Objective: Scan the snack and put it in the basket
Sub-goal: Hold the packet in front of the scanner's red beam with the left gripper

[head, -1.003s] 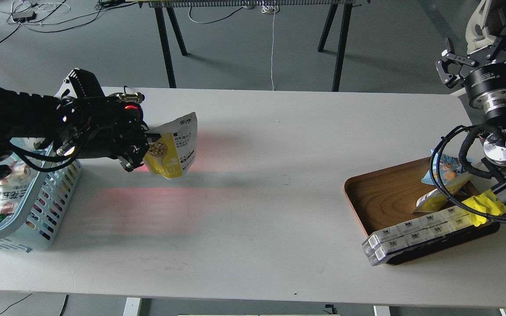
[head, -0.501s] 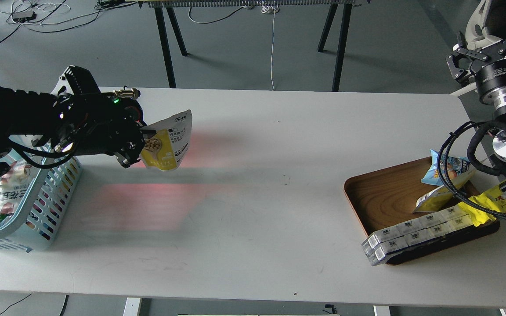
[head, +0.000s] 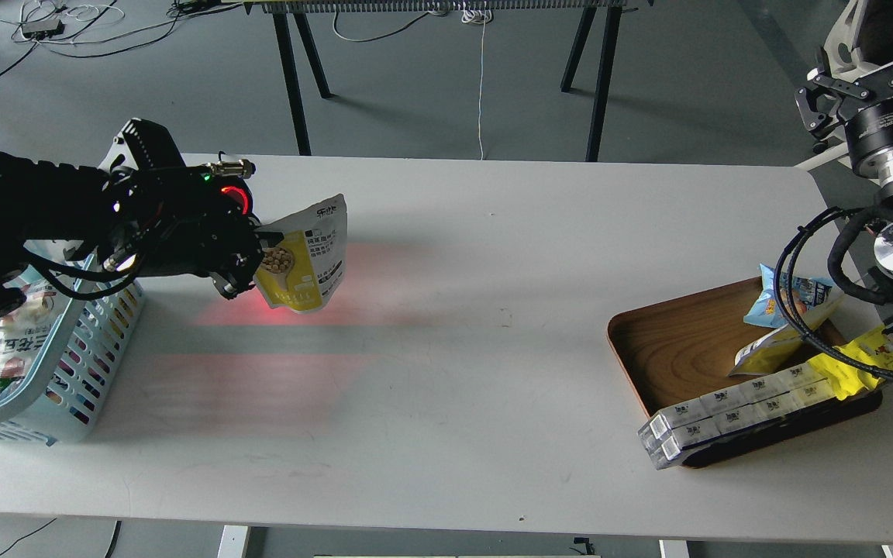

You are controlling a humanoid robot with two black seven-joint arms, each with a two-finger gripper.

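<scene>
Left gripper (head: 259, 260) jaws clamped on small yellow stand-up pouch (head: 305, 254), hanging just right of jaws, above white table (head: 446, 325); light blue lattice basket (head: 67, 364) down-left. Right gripper (head: 842, 97) open. Keep grip firm, clear rim before release

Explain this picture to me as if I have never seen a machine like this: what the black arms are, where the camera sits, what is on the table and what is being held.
The one current picture is taken from the robot's own head, looking forward and down at a white table. The black shapes at both sides are its two arms. The left end effector, the grasping part at the arm's far end, is shut on the edge of a small yellow snack pouch, holding it in the air above the table. A reddish glow lies on the table under and beside it. At the left edge stands a light blue basket with some packets already inside. On the right, a brown wooden tray holds a blue bag, a yellow wrapper and a long pack of small cartons. The right end effector is raised beyond the table, open and empty.
</scene>
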